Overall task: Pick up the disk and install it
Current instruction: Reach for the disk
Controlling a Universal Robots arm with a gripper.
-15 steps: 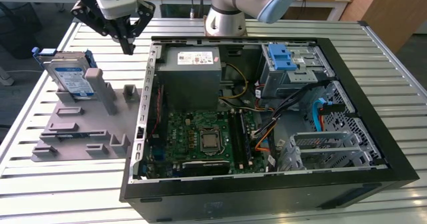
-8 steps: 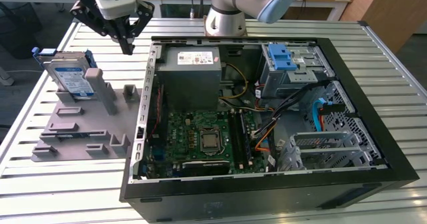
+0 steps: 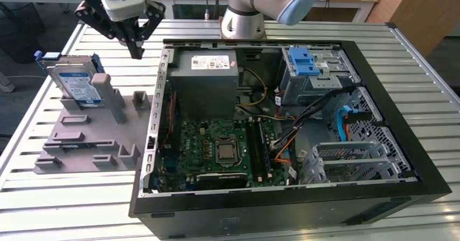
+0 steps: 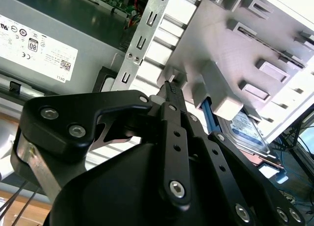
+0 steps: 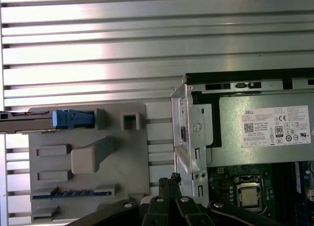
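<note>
Hovers with the hand pressed together, pinching nothing, over the slatted metal surface, between the grey fixture plate and the open computer case. Points the fingertips downward near the case corner closest to the power supply, just beside the perforated wall, touching neither case nor plate. Shows the hand equally closed in both wrist views, above the strip of surface between plate and case.

Touches no part of the disk, well apart from the hand toward the exterior view's left. Finds it standing upright on edge in a slot at the far end of the plate, white-and-blue label facing the camera, bright blue frame along its edges, a grey post just in front of it. Catches it edge-on in the first wrist view, with the blue frame end toward the plate's middle. Catches part of its label in the second wrist view, behind a raised block of the plate.

Inside the case, lying open on its side: power supply with a white sticker, green motherboard with the processor bare, a blue latch on the drive bay at the far side, a metal drive cage toward the exterior view's right, cables bundled between.
</note>
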